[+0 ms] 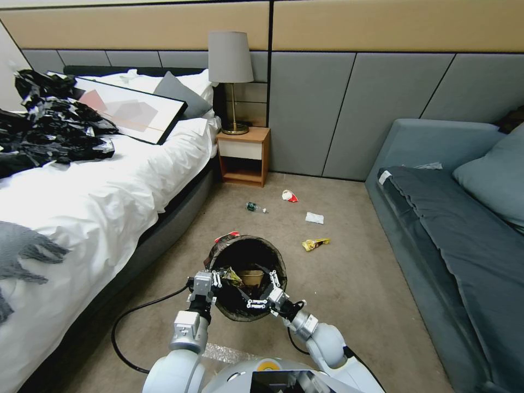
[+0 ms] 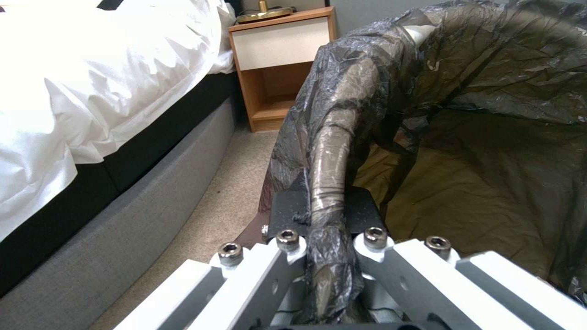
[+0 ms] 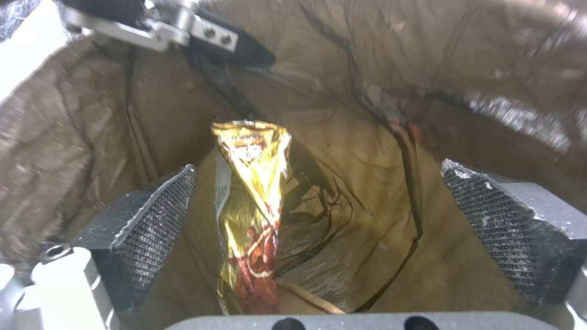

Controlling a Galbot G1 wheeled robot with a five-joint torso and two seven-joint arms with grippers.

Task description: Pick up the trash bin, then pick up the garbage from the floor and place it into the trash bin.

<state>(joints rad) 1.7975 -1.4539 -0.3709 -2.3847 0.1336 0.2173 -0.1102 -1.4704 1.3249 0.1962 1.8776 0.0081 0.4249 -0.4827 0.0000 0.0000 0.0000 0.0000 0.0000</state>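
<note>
Carpeted bedroom, left end effector (image 2: 330,238) clamping trash bin (image 1: 248,248) rim, right end effector (image 3: 318,220) spread

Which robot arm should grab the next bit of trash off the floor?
Probably the right. The right gripper is open over the black-bagged round trash bin, holding nothing, and the yellow crumpled snack packet lies on its side. The left gripper clamps the bin's rim.

Even, soft room light, no hard shadows on the carpet. Beside the left gripper (image 2: 330,238), the white bedsheet (image 2: 91,68) blows out to pure glare. Around the right gripper (image 3: 318,220) it's dim and brownish, the bag's upper folds smeared with blur. Head view bows at its edges.
</note>
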